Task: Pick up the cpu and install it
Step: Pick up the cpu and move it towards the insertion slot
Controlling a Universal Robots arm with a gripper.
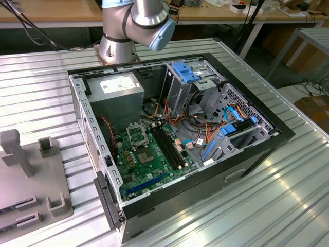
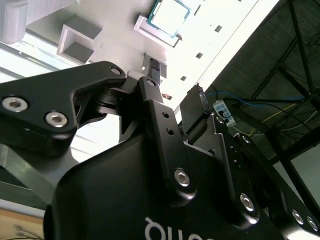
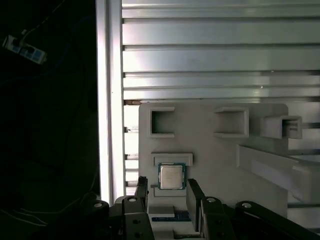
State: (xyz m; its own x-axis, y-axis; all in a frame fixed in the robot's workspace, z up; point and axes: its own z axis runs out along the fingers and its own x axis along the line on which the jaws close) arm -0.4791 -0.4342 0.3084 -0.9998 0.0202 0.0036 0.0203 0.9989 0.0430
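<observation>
The cpu (image 3: 171,176) is a small silver-grey square chip lying flat in a shallow recess of a pale grey holder plate (image 3: 215,160). In the first wrist view my gripper (image 3: 168,196) is open, with one dark finger (image 3: 141,190) on each side of the chip and nothing held. The second wrist view has the cpu (image 2: 170,15) some way beyond the open gripper (image 2: 175,87). How far the fingertips are above the chip I cannot tell. In the exterior view the board's metal-framed socket (image 1: 136,135) sits in the open computer case (image 1: 257,149).
The arm's base (image 1: 118,46) stands behind the case on a ribbed metal table (image 1: 267,206). The grey holder plate (image 1: 31,180) lies at the exterior view's left, with raised posts and slots. Drive cages, cables and a power supply (image 1: 115,95) crowd the case around the green board (image 1: 154,159).
</observation>
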